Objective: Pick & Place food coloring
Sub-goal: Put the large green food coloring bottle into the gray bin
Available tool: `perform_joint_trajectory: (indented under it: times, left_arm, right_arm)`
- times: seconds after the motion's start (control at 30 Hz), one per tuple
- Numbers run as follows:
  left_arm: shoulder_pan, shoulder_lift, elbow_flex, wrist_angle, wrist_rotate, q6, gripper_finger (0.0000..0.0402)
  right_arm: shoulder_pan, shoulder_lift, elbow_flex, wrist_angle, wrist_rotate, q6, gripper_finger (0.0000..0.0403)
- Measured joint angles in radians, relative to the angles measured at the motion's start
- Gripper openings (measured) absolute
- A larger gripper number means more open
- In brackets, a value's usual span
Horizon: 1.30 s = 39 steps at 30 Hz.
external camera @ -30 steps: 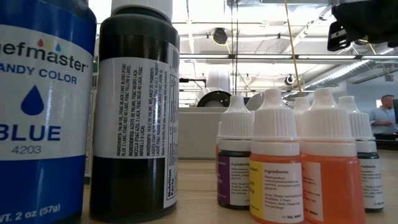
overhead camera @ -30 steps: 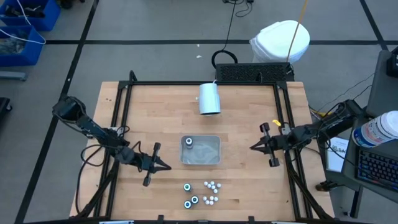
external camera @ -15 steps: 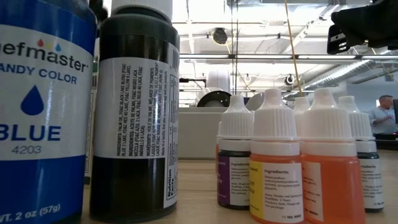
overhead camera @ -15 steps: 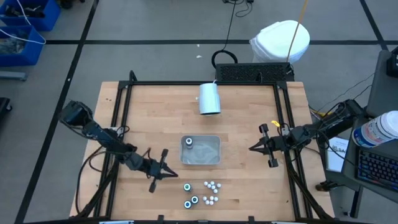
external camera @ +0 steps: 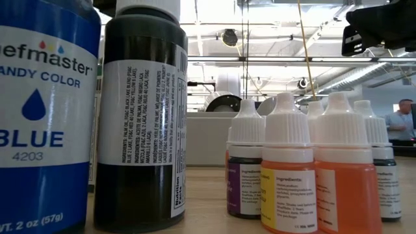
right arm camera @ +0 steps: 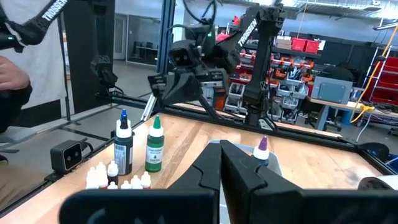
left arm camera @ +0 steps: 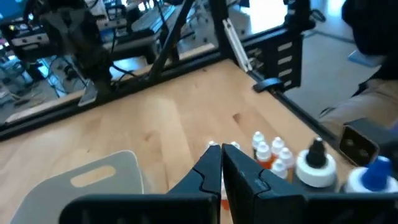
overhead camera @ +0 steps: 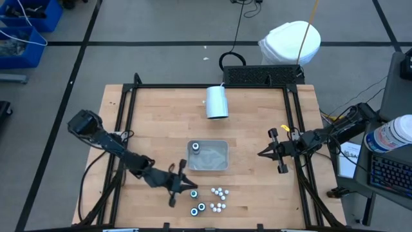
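Observation:
The food coloring stands near the table's front edge. Three wider bottles with teal rims (overhead camera: pixel 196 203) stand upright on their bases, with several small white-capped ones (overhead camera: pixel 219 199) to their right. In the low view the blue bottle (external camera: pixel 45 117), a dark one (external camera: pixel 140 117) and the small ones (external camera: pixel 305 169) stand close up. One more bottle (overhead camera: pixel 195 147) stands in the grey tray (overhead camera: pixel 215 164). My left gripper (overhead camera: pixel 187 187) is shut just left of the group; in its wrist view the fingertips (left arm camera: pixel 221 163) point at the small caps (left arm camera: pixel 267 149). My right gripper (overhead camera: pixel 261 153) waits shut at the right.
A white cylinder cup (overhead camera: pixel 217 102) lies on its side at the far middle of the table. The black frame rails (overhead camera: pixel 129 96) run along the table's sides. Bare wood lies left of the tray and between the tray and my right gripper. A person stands beyond the table (external camera: pixel 400 120).
My left gripper has reached toward the table's right and near edges, from beside the tray's left end to the wider bottles. The bottles and the tray have stayed in place.

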Motion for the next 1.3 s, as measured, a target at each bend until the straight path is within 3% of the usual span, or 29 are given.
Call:
perform_joint_trajectory:
  times: [0.17,0.53,0.77,1.0,1.3]
  left_arm:
    - [-0.007,0.032,0.049,-0.079,0.01,-0.055,0.0052]
    - [-0.043,0.03,0.054,-0.131,0.009,-0.064,0.0199]
    - [-0.041,0.03,0.054,-0.126,0.009,-0.105,0.0265]
    - [-0.041,0.03,0.054,-0.158,0.043,-0.139,0.0301]
    - [-0.041,0.03,0.054,-0.163,0.043,-0.165,0.0304]
  right_arm:
    - [0.0,0.003,0.0,0.004,0.0,0.0,0.0]
    - [0.0,0.013,0.0,0.008,0.001,-0.019,0.0]
    - [0.0,0.013,0.0,0.018,0.0,-0.026,0.0]
    - [0.0,0.013,0.0,0.018,0.0,-0.043,0.0]
    - [0.0,0.013,0.0,0.018,0.0,-0.053,0.0]
